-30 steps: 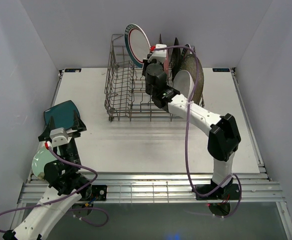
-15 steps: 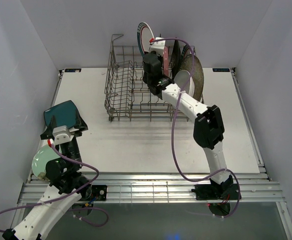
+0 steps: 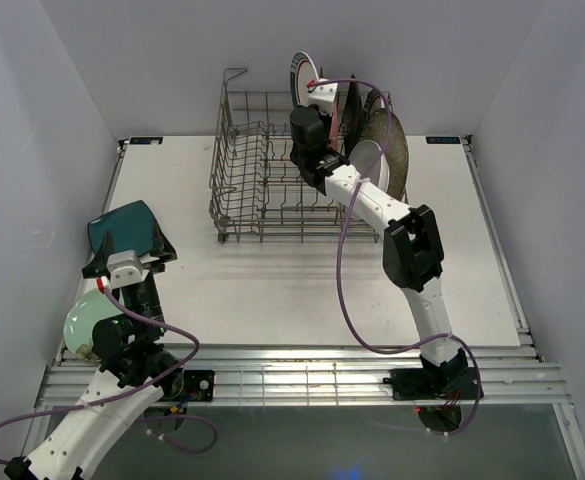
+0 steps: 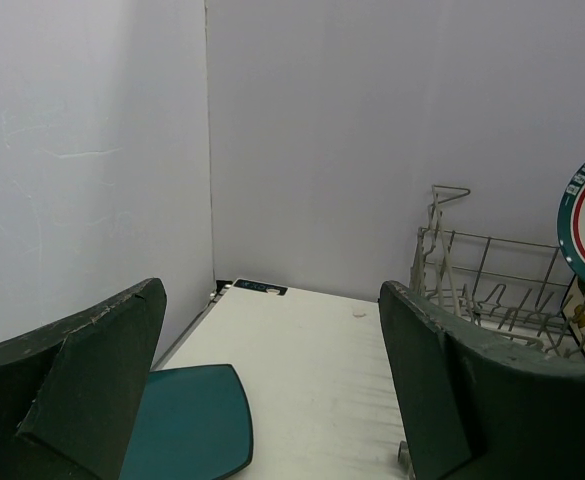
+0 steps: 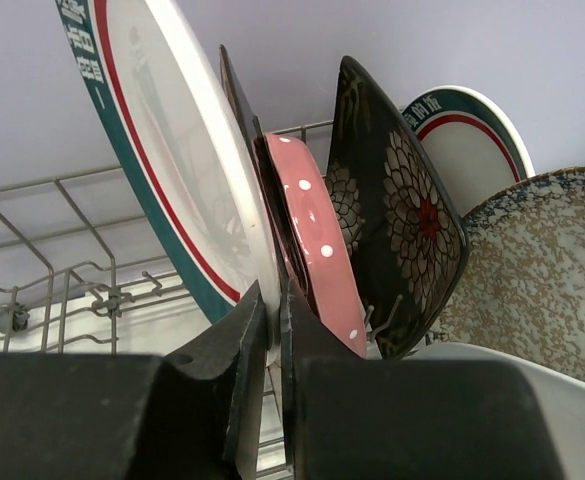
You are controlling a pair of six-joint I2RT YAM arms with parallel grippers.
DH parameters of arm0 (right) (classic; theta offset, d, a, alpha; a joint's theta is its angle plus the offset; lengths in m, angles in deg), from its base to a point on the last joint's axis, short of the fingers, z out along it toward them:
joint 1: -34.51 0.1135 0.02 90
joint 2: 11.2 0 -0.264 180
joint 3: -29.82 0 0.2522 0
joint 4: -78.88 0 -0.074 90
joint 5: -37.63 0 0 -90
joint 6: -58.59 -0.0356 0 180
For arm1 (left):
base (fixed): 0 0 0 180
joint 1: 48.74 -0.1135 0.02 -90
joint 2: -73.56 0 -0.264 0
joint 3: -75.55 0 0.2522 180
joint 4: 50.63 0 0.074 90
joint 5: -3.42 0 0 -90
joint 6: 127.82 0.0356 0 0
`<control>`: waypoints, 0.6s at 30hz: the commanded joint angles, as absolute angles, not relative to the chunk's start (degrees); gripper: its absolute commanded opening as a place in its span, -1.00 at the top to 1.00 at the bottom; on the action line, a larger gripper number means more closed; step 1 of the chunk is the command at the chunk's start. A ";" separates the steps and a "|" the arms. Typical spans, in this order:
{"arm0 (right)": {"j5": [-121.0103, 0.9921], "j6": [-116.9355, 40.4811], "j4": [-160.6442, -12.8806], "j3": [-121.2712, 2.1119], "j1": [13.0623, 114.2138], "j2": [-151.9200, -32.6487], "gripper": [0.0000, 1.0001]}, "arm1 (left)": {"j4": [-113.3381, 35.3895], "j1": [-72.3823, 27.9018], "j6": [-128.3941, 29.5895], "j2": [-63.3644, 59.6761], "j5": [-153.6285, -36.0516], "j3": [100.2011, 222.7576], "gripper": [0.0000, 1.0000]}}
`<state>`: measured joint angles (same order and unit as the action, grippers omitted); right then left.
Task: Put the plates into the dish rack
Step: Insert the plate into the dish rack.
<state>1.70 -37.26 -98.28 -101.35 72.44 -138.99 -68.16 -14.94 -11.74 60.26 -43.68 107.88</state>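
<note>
Teal-rimmed plate point(image 5: 177, 160) is standing upright, right tool point(image 5: 275, 295) clenching its lower edge over the dish rack point(image 3: 240, 180); left tool point(image 4: 270, 300) is hovering released.

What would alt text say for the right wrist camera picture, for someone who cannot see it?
The right fingers pinch the rim of a white teal-rimmed plate, held on edge by the wire dish rack. Beside it stand a pink dotted plate, a black floral plate, a second teal-rimmed plate and a speckled grey plate.
</note>
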 commanded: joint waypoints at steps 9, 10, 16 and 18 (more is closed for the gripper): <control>7.22 -37.39 -103.71 -107.34 72.57 -143.13 0.84 | -67.72 -15.34 -11.63 59.32 -44.30 108.91 -0.96; 7.22 -37.22 -103.71 -107.43 72.65 -143.39 0.85 | -67.72 -15.34 -11.63 59.50 -44.30 108.91 -0.96; 9.85 -32.83 -107.99 -107.34 74.06 -145.50 0.85 | -67.63 -15.25 -11.81 59.50 -44.39 108.91 -0.96; 11.34 -29.50 -109.76 -107.69 74.59 -146.11 0.85 | -67.63 -15.25 -11.81 59.33 -44.39 108.91 -0.96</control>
